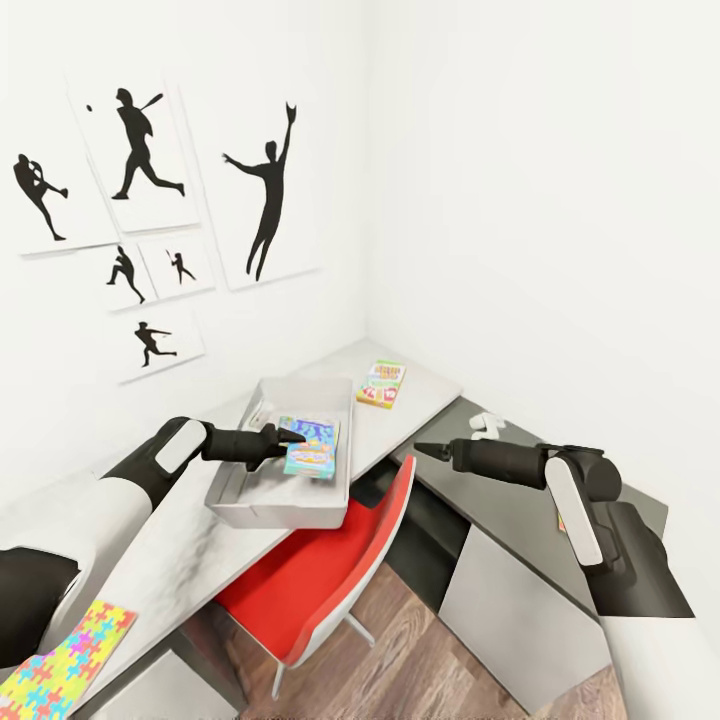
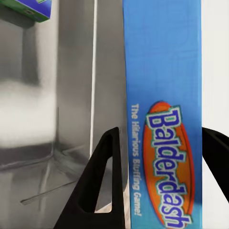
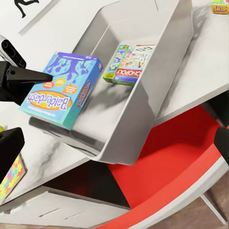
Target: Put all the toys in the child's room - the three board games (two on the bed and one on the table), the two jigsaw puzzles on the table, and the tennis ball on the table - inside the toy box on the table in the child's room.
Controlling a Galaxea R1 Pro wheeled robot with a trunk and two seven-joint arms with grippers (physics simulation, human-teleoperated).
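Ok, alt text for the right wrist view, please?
The left gripper holds a blue Balderdash box over the open grey toy box on the white table. A Monopoly box already lies inside the toy box, and a red chair sits tucked below the table edge.

Child's room, baseball posters [image 1: 150,150], board games [image 1: 382,383]

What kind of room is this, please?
Probably a child's bedroom or playroom: baseball silhouette pictures on the wall, a white table with a toy box holding board games, and a jigsaw puzzle.
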